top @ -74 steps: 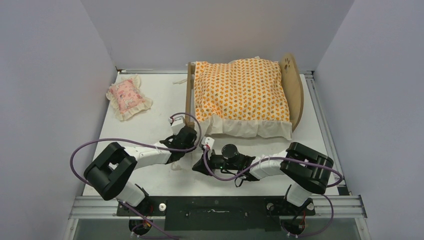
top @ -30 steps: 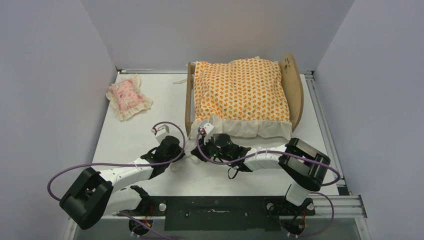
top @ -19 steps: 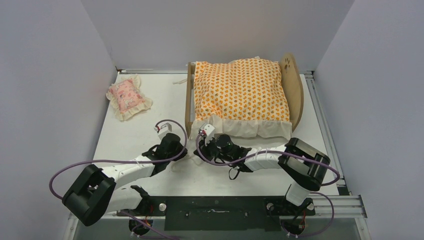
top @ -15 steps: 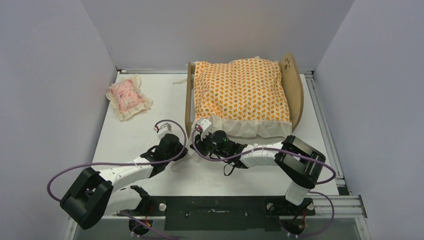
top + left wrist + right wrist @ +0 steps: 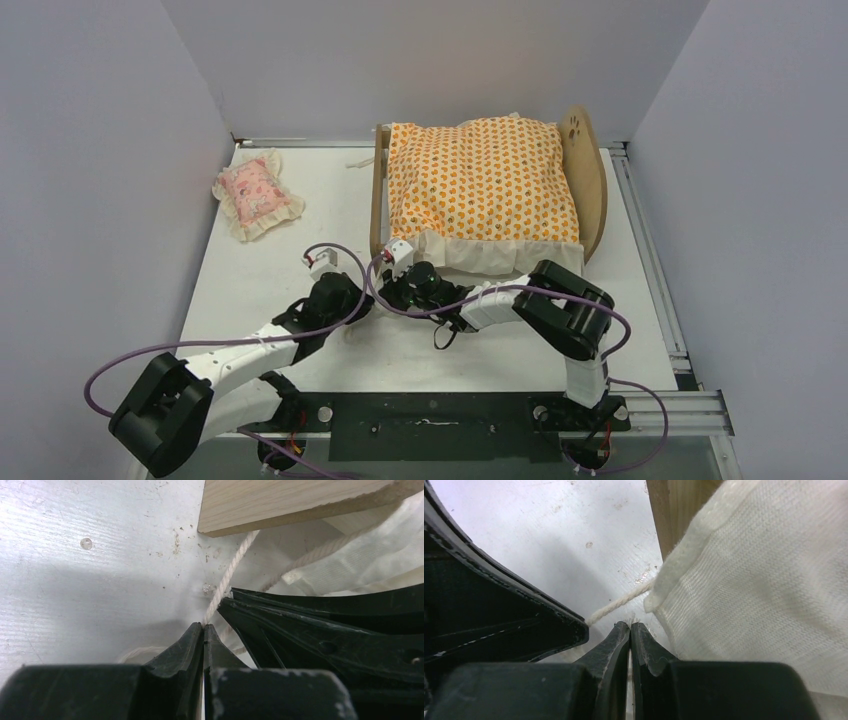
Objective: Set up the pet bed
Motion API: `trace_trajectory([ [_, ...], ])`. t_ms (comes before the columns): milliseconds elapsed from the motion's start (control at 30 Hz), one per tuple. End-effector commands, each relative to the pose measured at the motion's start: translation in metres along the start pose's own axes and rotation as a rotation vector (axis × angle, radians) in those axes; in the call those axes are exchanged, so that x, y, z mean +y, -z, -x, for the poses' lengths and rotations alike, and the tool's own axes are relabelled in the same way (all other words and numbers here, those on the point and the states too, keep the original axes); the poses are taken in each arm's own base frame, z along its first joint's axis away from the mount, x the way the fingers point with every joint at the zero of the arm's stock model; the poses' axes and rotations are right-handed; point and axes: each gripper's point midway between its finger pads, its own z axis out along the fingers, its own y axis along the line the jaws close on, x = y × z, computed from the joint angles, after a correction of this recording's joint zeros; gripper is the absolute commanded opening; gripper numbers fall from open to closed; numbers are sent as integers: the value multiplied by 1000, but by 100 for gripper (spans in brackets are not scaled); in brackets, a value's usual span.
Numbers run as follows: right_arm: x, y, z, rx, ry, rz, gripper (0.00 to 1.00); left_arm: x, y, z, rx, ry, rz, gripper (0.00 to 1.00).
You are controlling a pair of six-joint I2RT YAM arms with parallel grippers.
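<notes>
The pet bed (image 5: pixel 586 170) stands at the back right, its plywood footboard (image 5: pixel 378 190) on the left, with the orange-patterned cushion (image 5: pixel 480 180) lying on it. Both grippers meet on the table at the bed's near left corner. My left gripper (image 5: pixel 366 302) is shut (image 5: pixel 203 627) on a white cord (image 5: pixel 230 575) that runs up under the footboard leg (image 5: pixel 280 502). My right gripper (image 5: pixel 390 296) is shut (image 5: pixel 630 625) at a second white cord (image 5: pixel 619 602), which comes from the cushion's white ruffle (image 5: pixel 764 590) beside the leg (image 5: pixel 679 510). The striped base is hidden.
A small pink frilled pillow (image 5: pixel 256 193) lies at the back left of the white table (image 5: pixel 300 250). Grey walls close in the left, back and right sides. Purple cables loop from both arms over the near table.
My right gripper has moved farther in, to the bed's near left corner. My left gripper has drawn back a little towards me and its arm has swung left. Both stay shut.
</notes>
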Motion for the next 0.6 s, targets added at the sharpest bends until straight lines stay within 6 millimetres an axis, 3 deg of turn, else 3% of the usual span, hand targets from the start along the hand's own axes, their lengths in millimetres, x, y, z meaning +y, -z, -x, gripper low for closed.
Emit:
trace_trajectory([
  [0, 1, -9, 15, -52, -25, 0, 7, -12, 2, 7, -27, 23, -65, 0],
  [267, 17, -15, 32, -86, -8, 81, 14, -19, 3, -2, 10, 10, -127, 0],
  [567, 8, 11, 48, -87, 65, 25, 28, -21, 3, -3, 14, -2, -139, 0],
])
